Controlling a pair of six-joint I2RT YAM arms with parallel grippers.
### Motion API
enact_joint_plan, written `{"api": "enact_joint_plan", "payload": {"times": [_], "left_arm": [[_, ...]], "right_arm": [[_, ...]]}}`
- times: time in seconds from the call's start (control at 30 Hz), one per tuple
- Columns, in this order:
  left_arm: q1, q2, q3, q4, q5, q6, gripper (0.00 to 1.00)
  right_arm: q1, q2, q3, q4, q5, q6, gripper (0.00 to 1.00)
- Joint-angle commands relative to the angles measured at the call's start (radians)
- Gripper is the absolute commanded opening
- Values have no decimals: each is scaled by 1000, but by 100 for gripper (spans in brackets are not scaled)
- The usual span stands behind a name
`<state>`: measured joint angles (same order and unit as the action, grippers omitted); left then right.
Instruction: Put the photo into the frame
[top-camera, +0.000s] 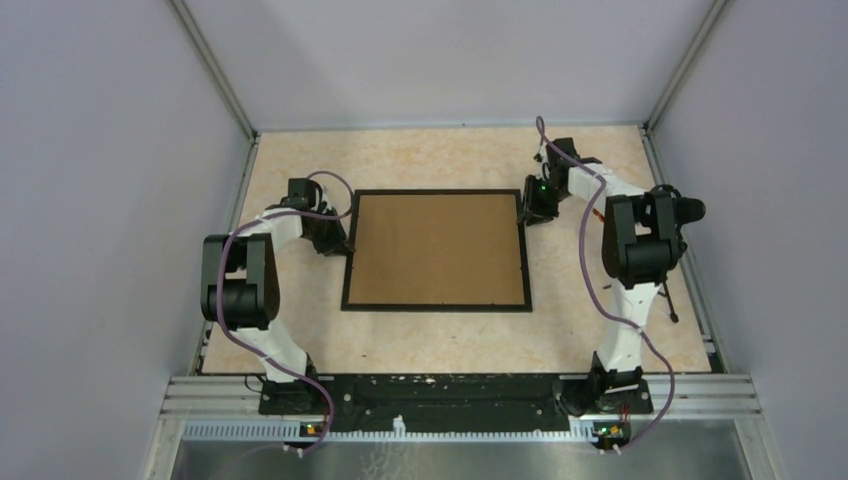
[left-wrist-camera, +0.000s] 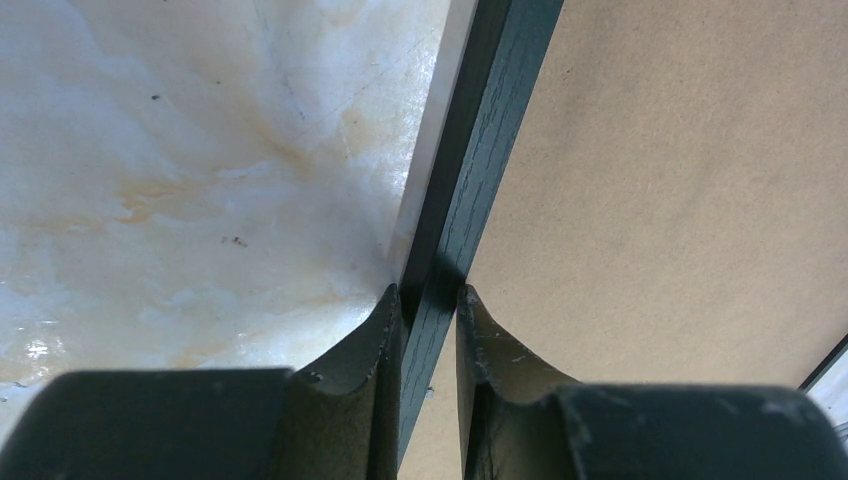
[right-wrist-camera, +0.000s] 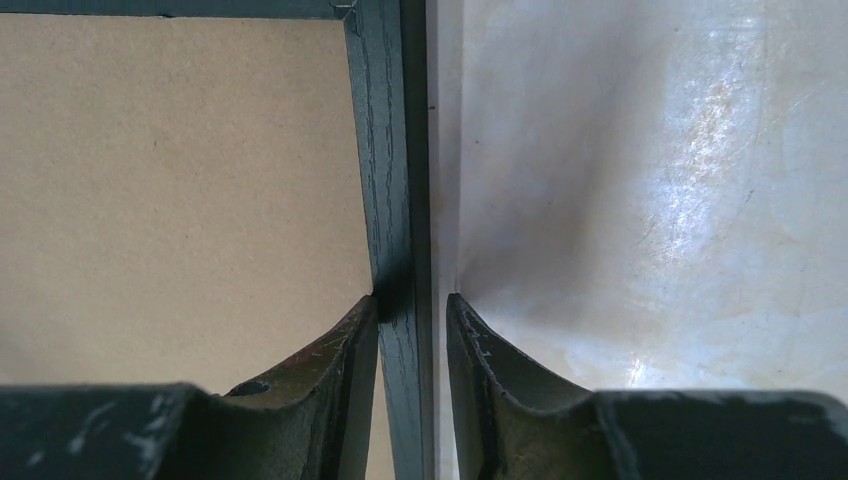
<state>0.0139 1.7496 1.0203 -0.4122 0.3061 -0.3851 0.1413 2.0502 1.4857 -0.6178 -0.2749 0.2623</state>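
**Both grippers on the frame, photo out of sight**

Top view: the thin-edged black rectangular frame (top-camera: 437, 250) lies back up, brown board showing. The left gripper (top-camera: 338, 243) is at its left rail, the right gripper (top-camera: 530, 208) at its right rail near the far corner. The photo shows nowhere.

Left wrist: jaws clamped on the rail.

Right wrist: jaws straddle the rail; whether the outer finger (right-wrist-camera: 470, 340) bears, I cannot tell.

Risk: with one loose or uneven hold, the narrow rail may slip or twist.

The frame rests on a glossy beige marbled tabletop (top-camera: 590, 330), which is walled in plain grey.

frame (top-camera: 437, 248) | thin black rim, brown board back facing up | flat, mid-table (top-camera: 450, 160)
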Motion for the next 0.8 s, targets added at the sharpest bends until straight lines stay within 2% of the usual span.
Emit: {"api": "enact_joint_plan", "payload": {"times": [0.0,0.3,0.5,0.77], "left_arm": [[-6,90,-55,-66,-124,26,0],[-6,88,-57,-66,-125,28,0],[-6,89,-57,-66,-123,28,0],[-5,86,-57,-66,-122,28,0]], "right_arm": [[-31,3,47,24,7,-12,31],[-45,6,31,33,-6,-12,32],[-60,-5,15,40,-8,-11,37],[-55,50,5,50,-38,-18,36]]}}
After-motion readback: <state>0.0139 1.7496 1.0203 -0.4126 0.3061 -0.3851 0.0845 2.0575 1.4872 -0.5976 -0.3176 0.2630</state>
